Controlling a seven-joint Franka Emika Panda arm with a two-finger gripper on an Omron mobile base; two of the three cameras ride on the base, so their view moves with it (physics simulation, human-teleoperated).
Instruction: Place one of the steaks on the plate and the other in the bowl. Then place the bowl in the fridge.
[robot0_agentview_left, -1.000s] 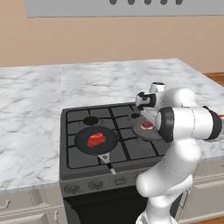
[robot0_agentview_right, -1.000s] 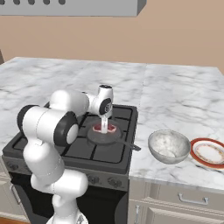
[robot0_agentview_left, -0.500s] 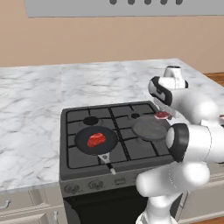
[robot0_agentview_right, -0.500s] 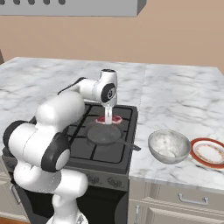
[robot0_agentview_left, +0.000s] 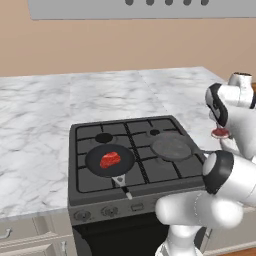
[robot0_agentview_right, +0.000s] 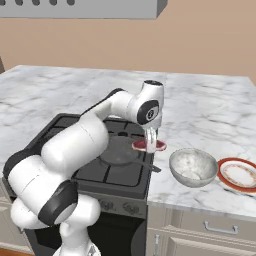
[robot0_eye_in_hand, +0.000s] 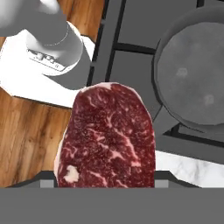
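Between the stove's right edge and the bowl (robot0_agentview_right: 192, 166) you have item one, the marbled steak (robot0_agentview_right: 148, 145), lifted clear of the counter (robot0_agentview_right: 210, 112) and gripped across its width by the gripper (robot0_agentview_right: 151, 138), jaws clenched on the meat; the hand view has the slab (robot0_eye_in_hand: 109, 140) lying broad beside the empty grey pan (robot0_eye_in_hand: 192, 78) and over the stove's (robot0_agentview_left: 125, 150) edge. Item two, the plain red steak (robot0_agentview_left: 110, 160), sits in the black pan (robot0_agentview_left: 107, 161) on the front left burner, untouched. Item three, the speckled bowl, stands on the counter just right of the stove, upright and empty as far as you can see. Item four, the red-rimmed plate (robot0_agentview_right: 240, 174), lies just beyond the bowl at the counter's right end, also bare. Risks, as judged: the slab hangs flat and wide from a narrow grip, so a quick swing could let it slide or twist out; a low pass could clip the bowl's near rim and shove it into the plate; letting go off-centre over either dish could leave meat draped on a rim or on the counter.
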